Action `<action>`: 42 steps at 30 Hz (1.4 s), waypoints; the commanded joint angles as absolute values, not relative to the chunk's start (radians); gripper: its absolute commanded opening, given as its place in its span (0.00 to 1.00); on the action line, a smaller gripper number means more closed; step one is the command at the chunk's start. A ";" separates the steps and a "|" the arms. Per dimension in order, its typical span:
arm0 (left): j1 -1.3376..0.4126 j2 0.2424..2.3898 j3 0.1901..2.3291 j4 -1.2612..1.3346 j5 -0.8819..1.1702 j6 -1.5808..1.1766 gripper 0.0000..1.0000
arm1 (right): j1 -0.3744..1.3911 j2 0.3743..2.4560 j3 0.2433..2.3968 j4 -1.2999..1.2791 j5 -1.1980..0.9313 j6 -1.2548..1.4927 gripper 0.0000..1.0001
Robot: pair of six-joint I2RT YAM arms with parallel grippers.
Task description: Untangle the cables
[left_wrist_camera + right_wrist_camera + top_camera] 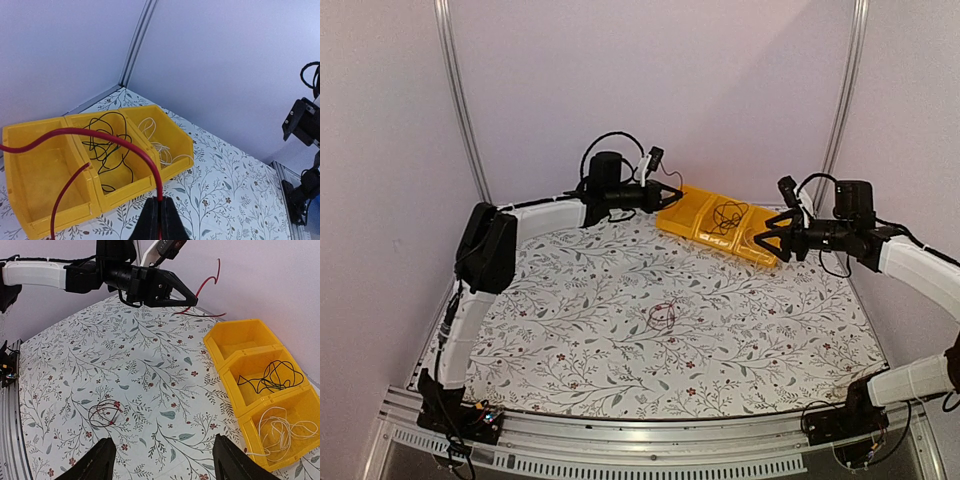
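The left gripper (160, 201) is clamping a red cable (70, 131) between closed jaws and holding it in the air above the empty end compartment of the yellow bin (30, 220). A black cable (107, 150) is lying in the middle compartment and a white cable (162, 147) in the compartment at the other end. The right gripper (167, 465) is hanging with its jaws spread, gripping nothing. A small tangle (105, 412) of red and dark wire is resting on the tablecloth (150, 370), well apart from the bin.

Handling judgement: the wires are looking thin, light and limp — likely springing back into loops and slipping through a loose pinch. Take hold at an outer loop or a free end, not the crossed middle, and lift slowly so that the strands are parting rather than tightening.
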State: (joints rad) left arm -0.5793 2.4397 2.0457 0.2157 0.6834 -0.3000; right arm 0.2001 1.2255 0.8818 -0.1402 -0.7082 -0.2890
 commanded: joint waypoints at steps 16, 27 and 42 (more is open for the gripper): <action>-0.576 2.877 2.508 0.438 0.607 -0.512 0.00 | 0.196 1.328 0.917 -0.190 -0.739 -0.367 0.71; -0.589 2.792 2.436 0.300 0.510 -0.458 0.59 | 0.196 1.325 0.925 -0.206 -0.742 -0.376 0.71; -0.621 2.140 1.678 0.192 0.378 -0.322 0.47 | 0.196 1.300 0.924 -0.230 -0.768 -0.426 0.71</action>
